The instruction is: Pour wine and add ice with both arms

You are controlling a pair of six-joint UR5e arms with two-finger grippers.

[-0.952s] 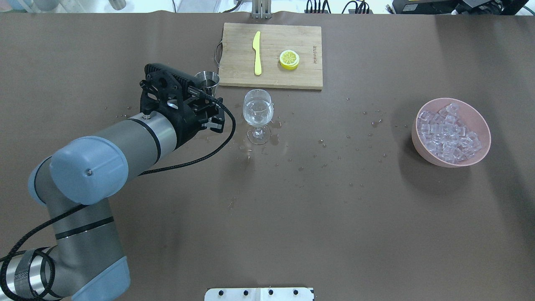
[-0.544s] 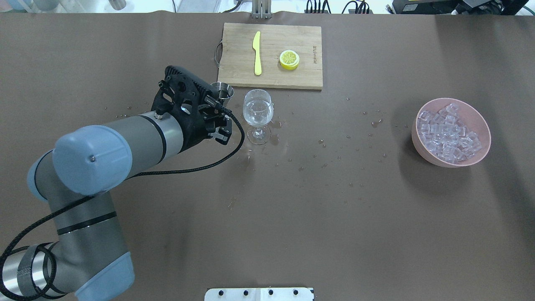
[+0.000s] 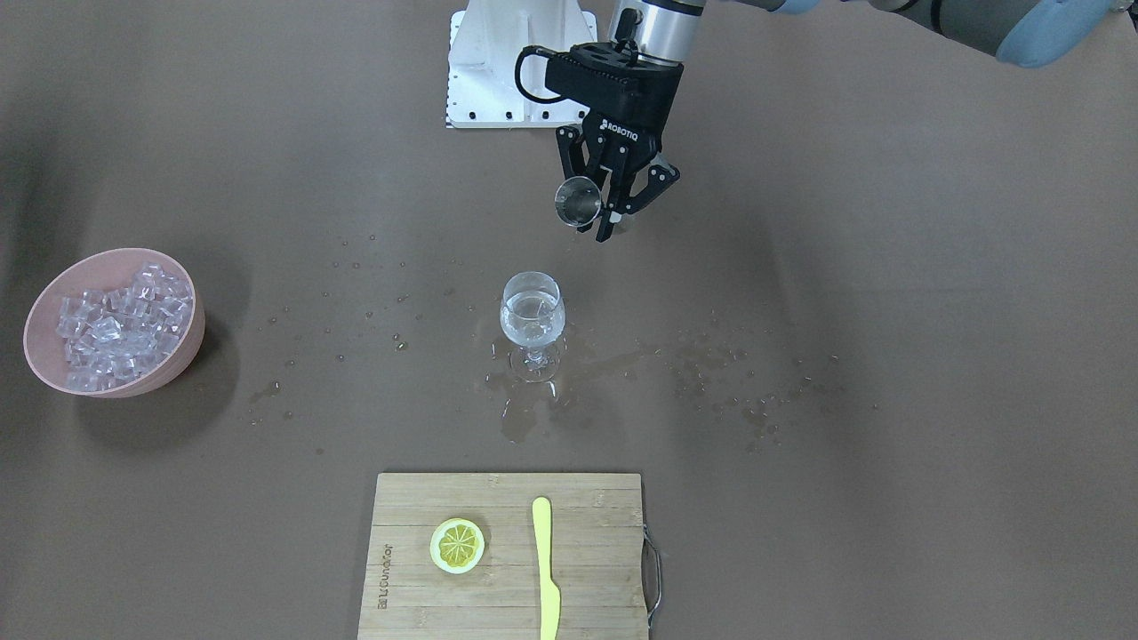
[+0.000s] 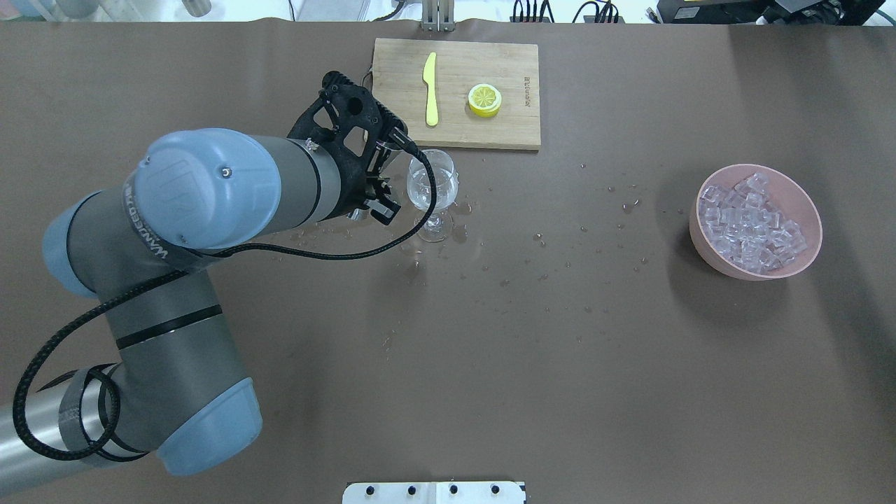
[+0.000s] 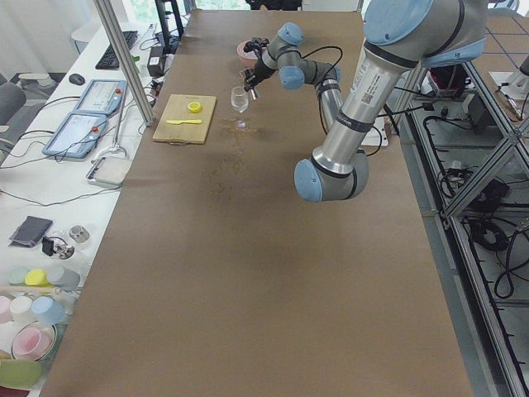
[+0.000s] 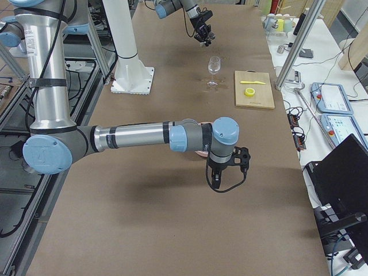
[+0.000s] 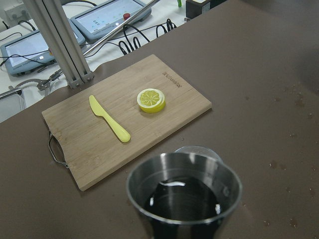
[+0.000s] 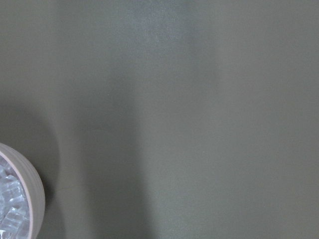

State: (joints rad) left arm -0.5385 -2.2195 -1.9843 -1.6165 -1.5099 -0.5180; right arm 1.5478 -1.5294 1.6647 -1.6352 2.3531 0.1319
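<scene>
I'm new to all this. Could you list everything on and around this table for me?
wine glass: one, clear, partly filled, mid-table
metal cup: one, silver, liquid inside, held above table
bowl: one, pink, robot's right side
ice: many cubes, clear, heaped in bowl
cutting board: one, wooden, far edge
knife: one, yellow, on board
lemon slice: one, yellow, on board
droplets: many, around glass
left gripper: black, gripping metal cup
right gripper: black, beside bowl, state unclear

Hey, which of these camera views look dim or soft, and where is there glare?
Right wrist view: dim and soft, a broad shadow band across the table, the bowl cut off at the corner. Left wrist view: bright glints on the rim of the near metal cup.
</scene>
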